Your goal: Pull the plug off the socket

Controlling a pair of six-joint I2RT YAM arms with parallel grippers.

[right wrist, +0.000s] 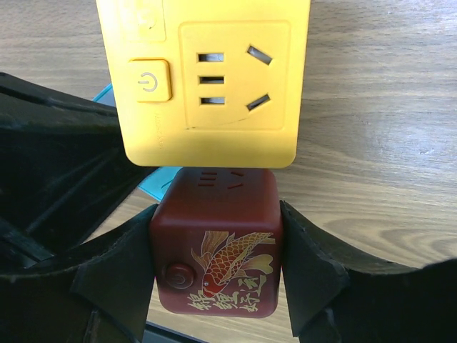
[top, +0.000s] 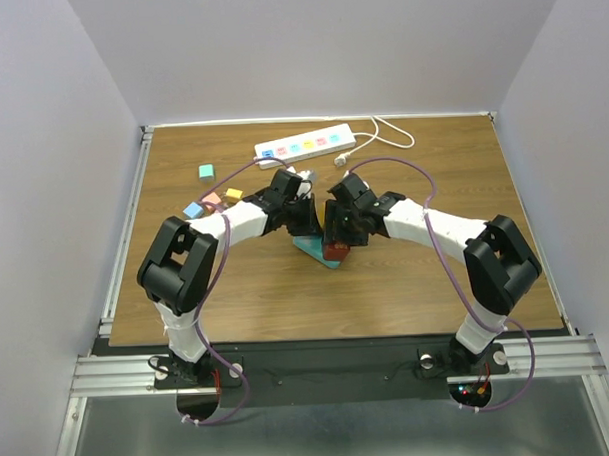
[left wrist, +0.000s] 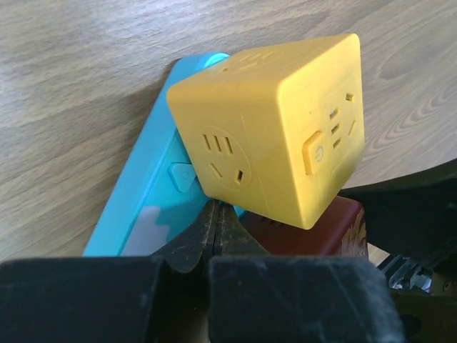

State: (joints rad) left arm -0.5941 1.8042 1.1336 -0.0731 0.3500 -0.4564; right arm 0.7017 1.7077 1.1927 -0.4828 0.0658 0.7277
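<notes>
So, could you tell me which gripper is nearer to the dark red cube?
Right. The right gripper has a finger on either side of the dark red cube. The left gripper, shut, points in just beside it, below the yellow cube and next to the teal block.

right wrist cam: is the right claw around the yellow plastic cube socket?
No, the right claw flanks the dark red plastic cube with a koi picture; the yellow plastic cube socket sits beyond it.
</notes>
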